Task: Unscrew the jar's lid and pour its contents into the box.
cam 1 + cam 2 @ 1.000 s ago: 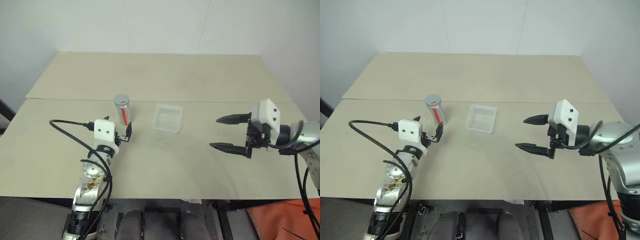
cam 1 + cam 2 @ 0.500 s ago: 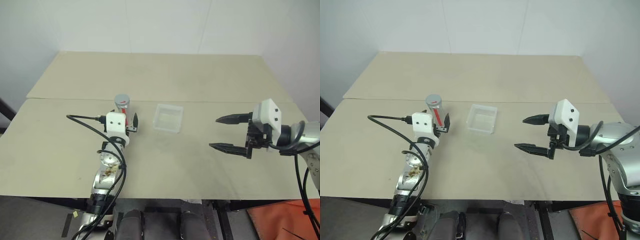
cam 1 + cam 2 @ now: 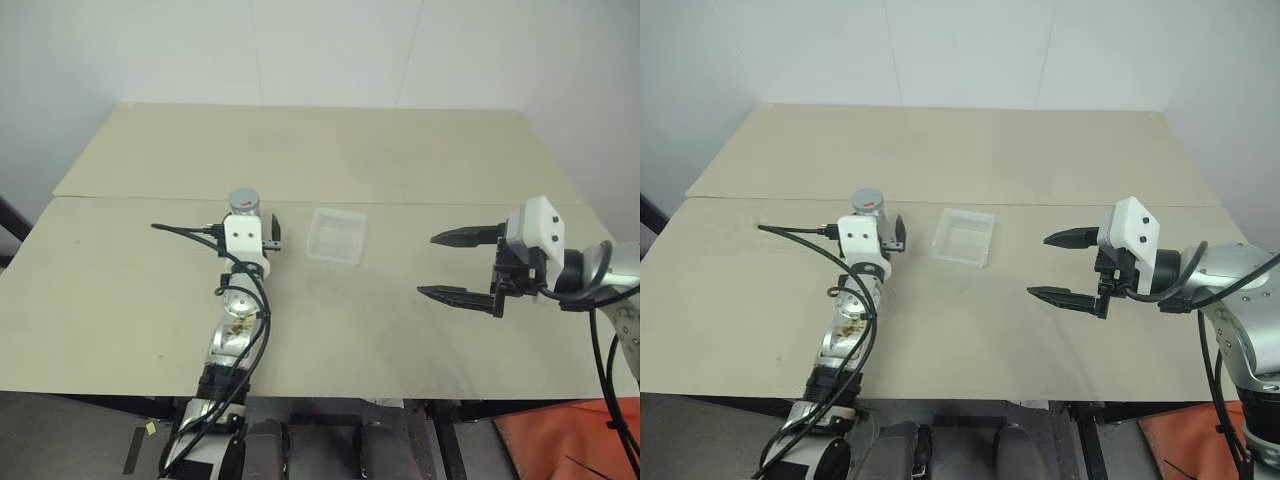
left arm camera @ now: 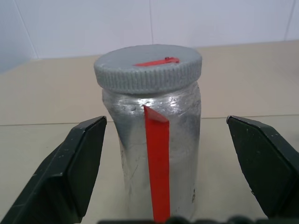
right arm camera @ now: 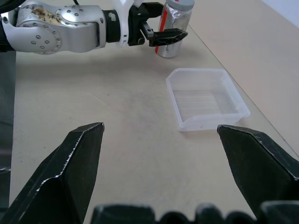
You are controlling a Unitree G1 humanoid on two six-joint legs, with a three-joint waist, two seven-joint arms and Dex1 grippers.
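Beige tabletop, jar [image 4: 152, 154] upright just left of the box [image 3: 336, 236]. Left gripper [image 4: 168, 172] is wide open around it, gripping nothing. Looks light and slippery, so I'd grab mid-body below the lid [image 4: 148, 68].

Even, diffuse light falls from overhead, bright but soft. Shadows on the worktop [image 3: 400, 330] are faint. The jar [image 4: 154, 140] glints with pale glare between the left hand's fingers [image 4: 70, 168], which blur slightly.
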